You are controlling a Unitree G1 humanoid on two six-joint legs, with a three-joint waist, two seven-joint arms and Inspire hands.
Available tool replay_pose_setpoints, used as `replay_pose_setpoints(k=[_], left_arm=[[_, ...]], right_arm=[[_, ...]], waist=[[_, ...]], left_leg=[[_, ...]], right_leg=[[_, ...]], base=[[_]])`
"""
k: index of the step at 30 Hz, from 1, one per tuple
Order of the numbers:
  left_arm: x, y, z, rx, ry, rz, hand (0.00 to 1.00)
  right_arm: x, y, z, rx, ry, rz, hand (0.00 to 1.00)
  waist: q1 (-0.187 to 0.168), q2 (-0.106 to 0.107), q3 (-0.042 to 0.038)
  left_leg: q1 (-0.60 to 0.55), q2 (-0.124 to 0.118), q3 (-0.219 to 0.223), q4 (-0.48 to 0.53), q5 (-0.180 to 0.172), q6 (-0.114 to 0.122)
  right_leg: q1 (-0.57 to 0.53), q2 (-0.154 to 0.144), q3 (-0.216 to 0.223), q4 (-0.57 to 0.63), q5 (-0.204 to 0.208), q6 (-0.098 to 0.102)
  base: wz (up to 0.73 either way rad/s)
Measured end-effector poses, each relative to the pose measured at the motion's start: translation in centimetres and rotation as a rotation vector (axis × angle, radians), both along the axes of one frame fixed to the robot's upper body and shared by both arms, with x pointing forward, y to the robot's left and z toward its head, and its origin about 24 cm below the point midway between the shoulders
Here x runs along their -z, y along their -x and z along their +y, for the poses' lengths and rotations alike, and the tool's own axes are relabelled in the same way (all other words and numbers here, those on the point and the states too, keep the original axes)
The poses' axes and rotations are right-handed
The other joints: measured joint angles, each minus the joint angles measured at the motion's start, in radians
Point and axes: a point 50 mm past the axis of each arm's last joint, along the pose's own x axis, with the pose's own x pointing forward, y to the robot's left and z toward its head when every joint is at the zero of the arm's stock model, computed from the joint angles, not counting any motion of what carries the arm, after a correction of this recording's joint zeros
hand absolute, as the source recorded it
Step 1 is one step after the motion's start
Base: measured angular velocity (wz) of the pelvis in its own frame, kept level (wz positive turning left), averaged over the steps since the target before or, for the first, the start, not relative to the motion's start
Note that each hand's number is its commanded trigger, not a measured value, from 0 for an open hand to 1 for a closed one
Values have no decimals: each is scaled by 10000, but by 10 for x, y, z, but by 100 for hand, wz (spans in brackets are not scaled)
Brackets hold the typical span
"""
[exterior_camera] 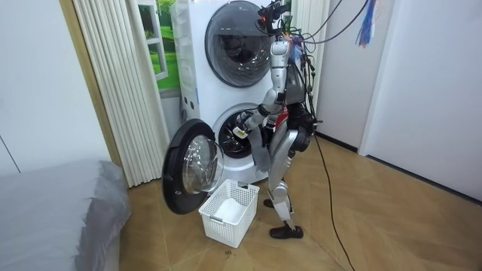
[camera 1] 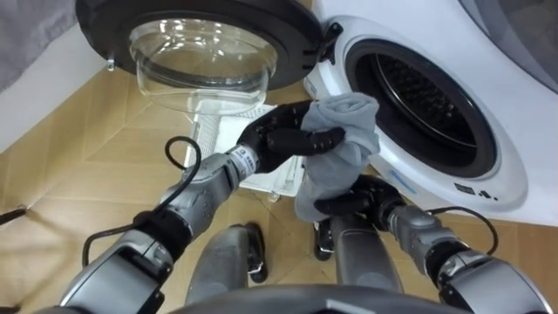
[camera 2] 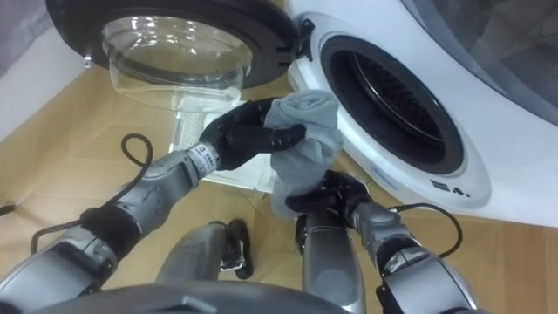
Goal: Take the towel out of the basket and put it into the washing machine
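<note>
Robot stands facing stacked machines, close to the lower washing machine [camera 1: 493, 179], bent slightly forward per room view. Door [camera 1: 292, 30] is swung open, up and left of the left hand, glass bowl facing the camera.

Left hand [camera 1: 281, 138]: fingers and thumb curled round the upper part of the grey towel [camera 1: 347, 139], pinching a bunched fold. Towel held in the air, just outside the drum opening [camera 1: 420, 98], which is to the hand's upper right. Towel top is near the opening's lower left rim; can't tell if it touches. Nothing of the towel inside the drum yet.

Right hand [camera 1: 359, 206]: below the left hand, fingers open at the towel's hanging lower end. Towel drapes between the two hands, crumpled, not spread.

White laundry basket [camera 1: 277, 179] on the wood floor [camera 1: 78, 183], below and behind the left hand, partly hidden by the arm and the door. Room view shows the basket in front of the robot's feet, under the open door.

Second machine [exterior_camera: 233, 41] stacked on top, door shut. Grey bed [exterior_camera: 53, 203] at the room view's left, well apart from both hands. Pale curtain [exterior_camera: 120, 83] between bed and machines.
</note>
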Motion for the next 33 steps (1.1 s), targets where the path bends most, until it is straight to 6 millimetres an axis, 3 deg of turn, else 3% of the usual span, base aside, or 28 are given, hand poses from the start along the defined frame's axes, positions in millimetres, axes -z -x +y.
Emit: replay_pose_setpoints(k=[6, 7, 8, 17, 22, 30, 33], left_arm=[[-3, -3, 2, -162, 132, -90, 100], [-3, -3, 2, -156, 141, -103, 11], [-4, -3, 2, -143, 156, -119, 0], [1, 4, 2, -200, 773, 206, 0], [4, 7, 6, -376, 1042, 443, 0], [18, 13, 34, -1837, -243, 853, 0], [27, 15, 46, -3000, -762, 1456, 0]], right_arm=[[-1, -2, 3, -24, -101, -82, 100], [-1, -2, 4, -34, -111, -97, 100], [-1, -2, 4, 22, -139, -130, 100], [0, 1, -1, 274, -129, 50, 100], [1, 3, -4, 475, 34, 170, 100], [3, 6, -9, 1251, 161, 297, 100], [4, 8, -13, 1856, 252, 427, 100]], waist=[[56, -8, 8], [50, -10, 9], [40, -12, 10], [78, -13, 46], [373, -17, 49], [829, 18, 42], [1068, 101, 79]], left_leg=[[-5, -7, -6, -11, 0, 0], [-5, -8, -5, -15, 0, 0], [-2, -9, -4, -33, 0, 0], [29, -2, -1, -226, 28, -9], [34, -21, 10, -360, 33, -9], [30, 3, -7, -532, 59, -34], [47, -1, -7, -527, 59, -34]], right_leg=[[0, -13, -8, -34, -2, 3], [1, -12, -7, -41, -3, 5], [5, -10, -6, -60, -3, 5], [38, 0, -1, -252, 9, 31], [18, 30, -24, -409, 25, 38], [11, 17, -269, -478, 27, 37], [31, 12, -318, -467, 27, 36]], base=[[1], [0], [0], [0], [0], [1], [0]])
